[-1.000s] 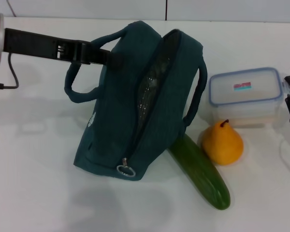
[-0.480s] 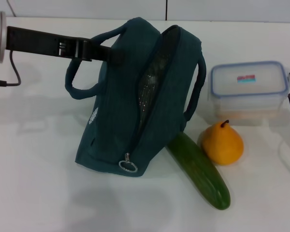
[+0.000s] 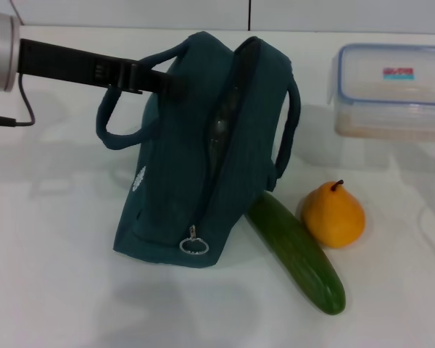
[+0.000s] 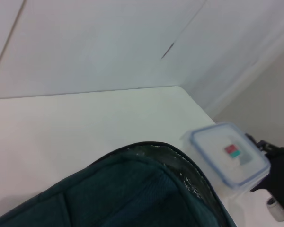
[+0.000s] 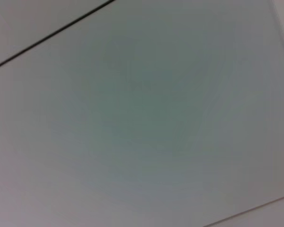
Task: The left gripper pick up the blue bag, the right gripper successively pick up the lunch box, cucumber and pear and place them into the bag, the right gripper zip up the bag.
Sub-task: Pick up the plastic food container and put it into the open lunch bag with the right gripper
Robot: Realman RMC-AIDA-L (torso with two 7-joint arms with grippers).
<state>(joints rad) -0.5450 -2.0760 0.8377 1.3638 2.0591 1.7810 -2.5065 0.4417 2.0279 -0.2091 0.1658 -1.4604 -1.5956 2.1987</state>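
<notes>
The blue bag (image 3: pixel 181 167) stands tilted in the middle of the white table, its zipper open and the silver ring pull (image 3: pixel 193 246) at its near end. My left gripper (image 3: pixel 163 81) reaches in from the left and is shut on the bag's top edge by one handle. The lunch box (image 3: pixel 391 90) hangs in the air at the right, above its shadow. In the left wrist view my right gripper (image 4: pixel 270 170) is clamped on the lunch box (image 4: pixel 227 153) at its side, beyond the bag (image 4: pixel 123 194). The cucumber (image 3: pixel 297 254) lies against the bag's right side, and the pear (image 3: pixel 333 215) stands beside it.
The white table (image 3: pixel 58 275) stretches out to the front and left of the bag. A pale wall with a dark seam (image 3: pixel 249 14) runs along the back edge. The right wrist view shows only a plain pale surface.
The lunch box has risen off the table at the right. The right gripper has left the head view. The bag has shifted slightly in the left gripper.
</notes>
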